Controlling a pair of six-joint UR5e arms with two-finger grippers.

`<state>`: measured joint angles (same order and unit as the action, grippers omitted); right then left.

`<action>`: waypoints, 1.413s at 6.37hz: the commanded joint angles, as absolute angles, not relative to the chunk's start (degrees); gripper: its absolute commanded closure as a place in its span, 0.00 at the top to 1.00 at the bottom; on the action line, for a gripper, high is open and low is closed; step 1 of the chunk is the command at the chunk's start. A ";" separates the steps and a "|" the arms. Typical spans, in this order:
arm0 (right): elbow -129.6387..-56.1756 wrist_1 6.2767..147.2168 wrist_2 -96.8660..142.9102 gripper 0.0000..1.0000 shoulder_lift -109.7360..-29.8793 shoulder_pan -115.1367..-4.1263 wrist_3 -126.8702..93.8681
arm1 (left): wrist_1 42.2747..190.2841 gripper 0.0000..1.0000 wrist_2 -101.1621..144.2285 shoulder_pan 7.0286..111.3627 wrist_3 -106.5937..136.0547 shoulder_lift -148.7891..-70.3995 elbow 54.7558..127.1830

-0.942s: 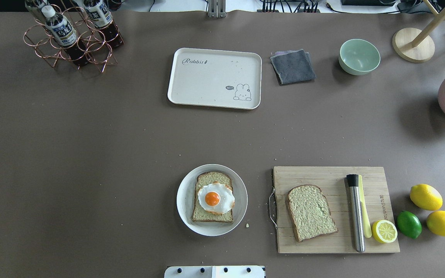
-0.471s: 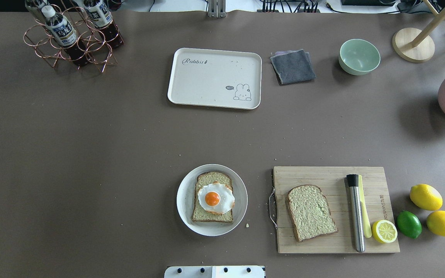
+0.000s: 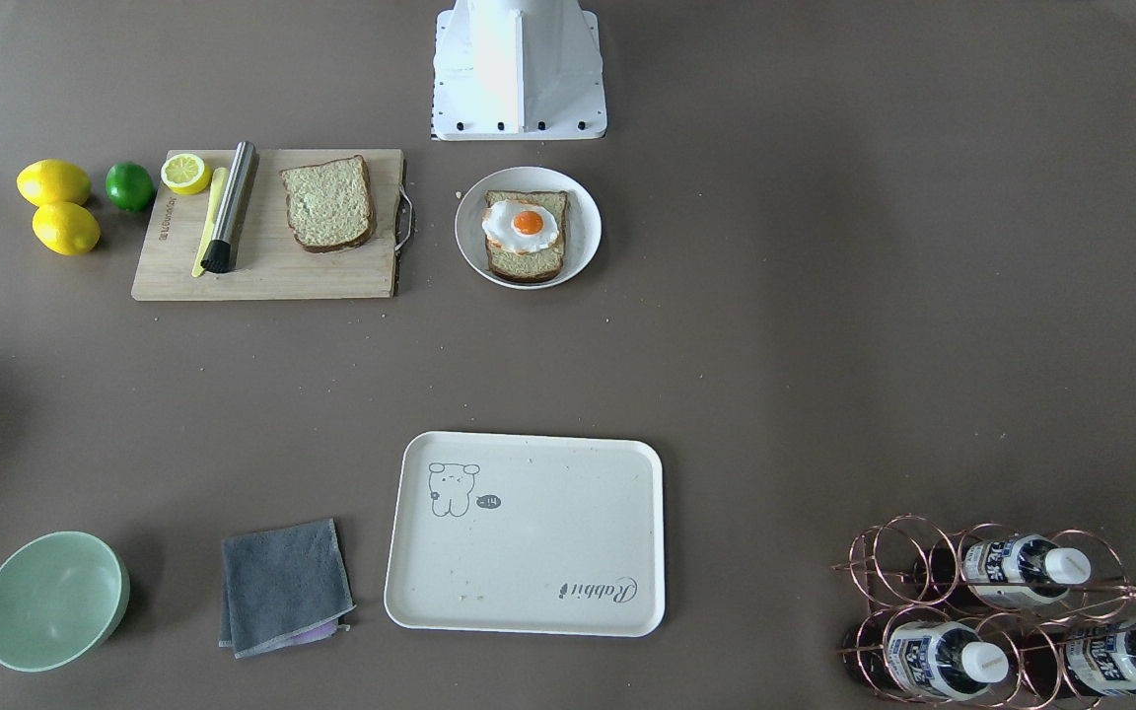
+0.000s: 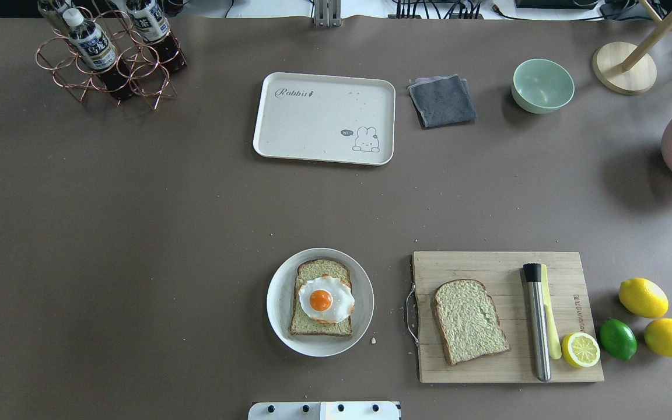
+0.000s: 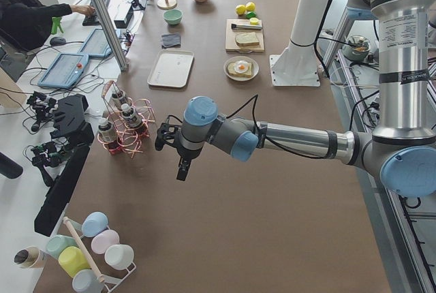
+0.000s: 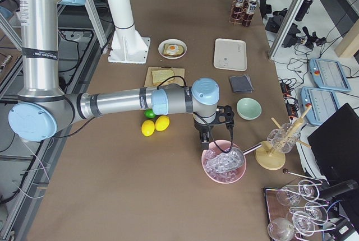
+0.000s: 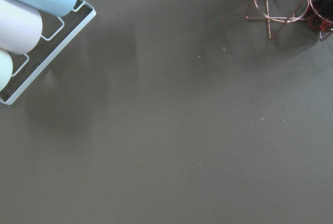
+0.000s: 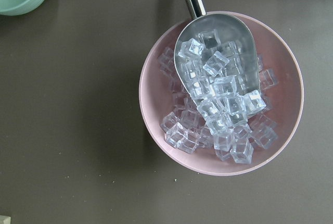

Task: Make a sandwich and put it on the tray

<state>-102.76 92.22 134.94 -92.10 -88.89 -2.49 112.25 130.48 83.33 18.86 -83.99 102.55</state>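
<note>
Lying staged for stacking, well away from both jaws, whose state I cannot tell: egg [image 4: 324,300] on slice [image 4: 318,269] on plate [image 4: 275,303], second slice [image 4: 469,321] on board [image 4: 487,265], tray [image 4: 312,125] farther off; left jaws hang over bench [image 7: 166,130] by rack [image 7: 283,0], right jaws above ice bowl [image 8: 148,94].

ROBOTICS LAB: A left arm [image 5: 300,140] and a right arm [image 6: 118,103], both industrial grey with blue joints, flank a white pedestal [image 5: 298,68] at a long table [image 4: 137,233] wrapped in brown paper. Past the table edge beyond the left claw [image 5: 181,170], an operator [image 5: 24,10] sits at a desk near touch-screen pendants [image 5: 65,69], aluminium posts [image 5: 102,13] and black gear [image 5: 68,116]. Across the edge from the right claw [image 6: 204,139] lie the same two pendants [image 6: 331,74] and loose cables [image 6: 291,78]. Directly below that claw, a pink bowl [image 8: 147,86] of ice cubes [image 8: 179,135] sits among laid-out props.
</note>
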 commanded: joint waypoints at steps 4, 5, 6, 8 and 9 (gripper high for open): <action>-105.54 92.20 141.58 1.00 -89.04 -86.76 -2.64 | 119.79 0.97 130.17 68.67 46.70 -91.48 105.89; -108.86 92.20 141.68 1.00 -87.64 -83.62 -8.21 | 119.88 0.97 130.17 65.60 50.93 -93.15 107.30; -110.72 92.20 141.68 1.00 -85.63 -80.28 -14.79 | 120.23 0.97 129.90 63.04 51.93 -93.51 109.49; -113.72 92.20 141.59 1.00 -84.81 -74.82 -19.06 | 120.32 0.97 128.59 60.05 61.13 -96.93 110.21; -115.73 92.02 141.07 1.00 -84.47 -71.23 -24.47 | 120.32 0.97 123.89 56.55 63.61 -97.73 110.30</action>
